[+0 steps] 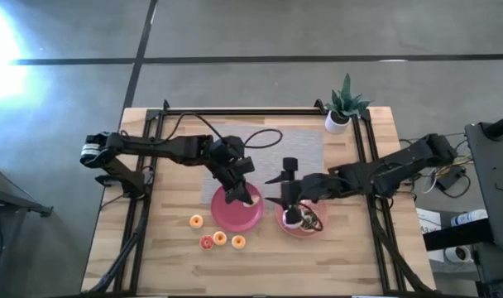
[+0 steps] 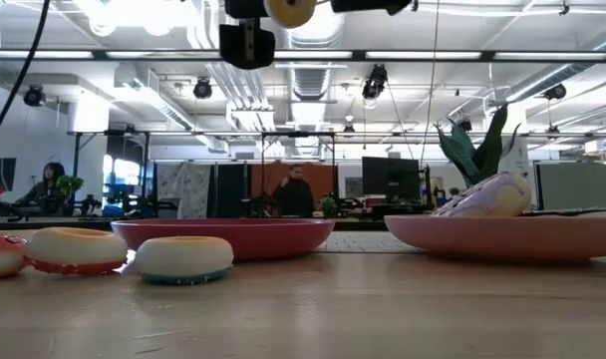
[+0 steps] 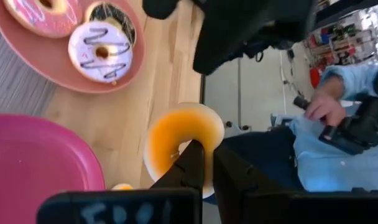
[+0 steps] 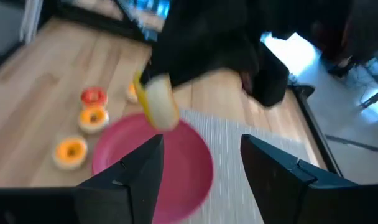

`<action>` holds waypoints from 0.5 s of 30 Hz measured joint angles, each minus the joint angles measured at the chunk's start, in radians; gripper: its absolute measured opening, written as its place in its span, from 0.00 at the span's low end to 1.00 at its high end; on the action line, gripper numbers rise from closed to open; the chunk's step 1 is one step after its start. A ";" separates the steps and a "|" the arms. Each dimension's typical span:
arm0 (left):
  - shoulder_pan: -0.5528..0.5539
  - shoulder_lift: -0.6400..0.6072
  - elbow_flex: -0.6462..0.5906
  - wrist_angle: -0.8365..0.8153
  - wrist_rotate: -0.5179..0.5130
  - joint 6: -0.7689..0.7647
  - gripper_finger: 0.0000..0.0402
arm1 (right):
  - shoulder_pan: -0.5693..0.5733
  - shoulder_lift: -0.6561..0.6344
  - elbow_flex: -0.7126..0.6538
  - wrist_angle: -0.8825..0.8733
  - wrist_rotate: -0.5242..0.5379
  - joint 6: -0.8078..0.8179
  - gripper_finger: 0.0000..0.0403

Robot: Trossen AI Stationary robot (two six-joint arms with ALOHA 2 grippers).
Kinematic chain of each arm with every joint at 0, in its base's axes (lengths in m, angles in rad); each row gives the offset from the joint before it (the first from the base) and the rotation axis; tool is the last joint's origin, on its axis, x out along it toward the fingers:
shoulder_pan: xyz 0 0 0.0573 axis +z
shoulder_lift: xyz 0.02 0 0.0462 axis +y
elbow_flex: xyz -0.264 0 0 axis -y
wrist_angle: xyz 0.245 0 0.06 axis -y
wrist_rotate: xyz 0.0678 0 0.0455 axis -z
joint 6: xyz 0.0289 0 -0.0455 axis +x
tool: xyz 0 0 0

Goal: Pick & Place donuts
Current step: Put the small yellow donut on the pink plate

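Strong glare whitens the floor [image 1: 3, 50] at the overhead view's upper-left corner. In the low view, ceiling lights [image 2: 134, 12] burn out bright, while the near bench [image 2: 363, 309] lies soft and unfocused. The right wrist view is smeared with blur throughout.

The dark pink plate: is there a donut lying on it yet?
No. In the right wrist view the dark pink plate is bare, and the left pincer holds an orange donut above it.

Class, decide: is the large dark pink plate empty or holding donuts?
Empty. The high view shows the dark pink plate bare; the left gripper holds an orange donut above it.
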 joint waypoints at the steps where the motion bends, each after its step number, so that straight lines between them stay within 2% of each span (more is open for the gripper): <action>1: -0.002 0.003 -0.003 0.004 -0.005 0.000 0.00 | -0.006 0.016 0.022 -0.039 -0.012 -0.010 0.51; 7: -0.001 0.004 -0.009 -0.001 -0.059 0.008 0.00 | -0.023 0.123 0.159 -0.138 -0.107 -0.052 0.51; 15: -0.006 0.004 -0.014 -0.003 -0.065 0.010 0.00 | -0.025 0.180 0.245 -0.189 -0.126 -0.114 0.51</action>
